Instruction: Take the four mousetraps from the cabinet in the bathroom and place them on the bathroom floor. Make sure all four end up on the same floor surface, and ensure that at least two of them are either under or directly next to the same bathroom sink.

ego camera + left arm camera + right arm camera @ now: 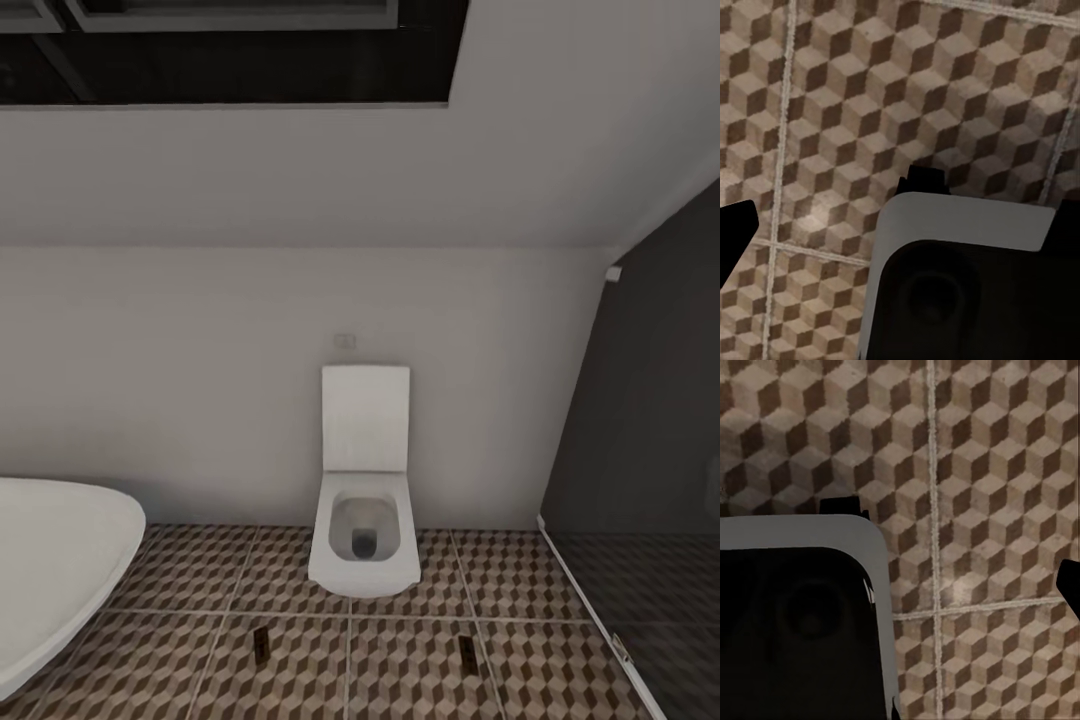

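Brown, beige and grey cube-pattern tiles cover the bathroom floor (420,670) along the lower edge of our head view. Two mousetraps lie flat on it: one (261,642) at lower centre-left, another (467,648) at lower centre-right, well apart, both in front of a white toilet (364,530) standing against the pale wall (180,400). A white tub (50,570) curves in at lower left, and a dark glass panel (640,420) fills the right. Both wrist views look down on tiles; we cannot tell how the jaws stand.
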Robot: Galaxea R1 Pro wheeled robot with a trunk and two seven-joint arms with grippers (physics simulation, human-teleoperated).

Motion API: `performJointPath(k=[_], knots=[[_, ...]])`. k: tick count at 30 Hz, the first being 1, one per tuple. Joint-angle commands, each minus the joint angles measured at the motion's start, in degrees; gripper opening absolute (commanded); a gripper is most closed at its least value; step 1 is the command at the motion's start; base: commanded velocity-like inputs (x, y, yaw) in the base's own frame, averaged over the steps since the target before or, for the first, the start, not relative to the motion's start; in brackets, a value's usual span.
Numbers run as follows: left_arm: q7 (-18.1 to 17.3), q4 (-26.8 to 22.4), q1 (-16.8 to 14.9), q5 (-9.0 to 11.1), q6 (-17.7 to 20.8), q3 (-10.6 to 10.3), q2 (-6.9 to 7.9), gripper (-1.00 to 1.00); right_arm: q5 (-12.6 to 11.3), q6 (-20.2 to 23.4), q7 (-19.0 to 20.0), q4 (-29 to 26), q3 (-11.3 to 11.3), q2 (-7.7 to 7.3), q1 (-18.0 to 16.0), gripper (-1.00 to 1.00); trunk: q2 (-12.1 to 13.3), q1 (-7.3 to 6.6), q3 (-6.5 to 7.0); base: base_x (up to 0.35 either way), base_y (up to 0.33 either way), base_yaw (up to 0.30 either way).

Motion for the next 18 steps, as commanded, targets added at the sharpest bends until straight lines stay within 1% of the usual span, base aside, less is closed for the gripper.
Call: performJointPath(k=[1,4,9,18], knots=[[0.16,-0.05,-0.02,0.47,0.01,-0.5,0.0,1.0,0.16,-0.31,-0.18,0.19,-0.5,0.0,-0.08,1.0,0.38,-0.23,0.13,0.0,0.0,0.0],[0.12,-0.07,-0.02,0.45,-0.02,-0.55,0.02,1.0,-0.02,-0.07,-0.54,0.19,-0.73,-0.11,-0.08,1.0,1.59,-0.89,0.66,0.0,0.0,0.0],[0.15,-0.14,-0.02,0.53,-0.05,-0.51,0.07,1.0,0.24,0.1,-0.66,0.16,-0.73,-0.19,-0.08,1.0,1.59,-0.89,0.66,0.0,0.0,0.0],[0.58,-0.11,-0.02,0.82,-0.48,-0.39,0.07,1.0,0.65,0.14,-0.71,0.0,-0.72,0.16,-0.08,1.0,1.59,-0.89,0.66,0.0,0.0,0.0]])
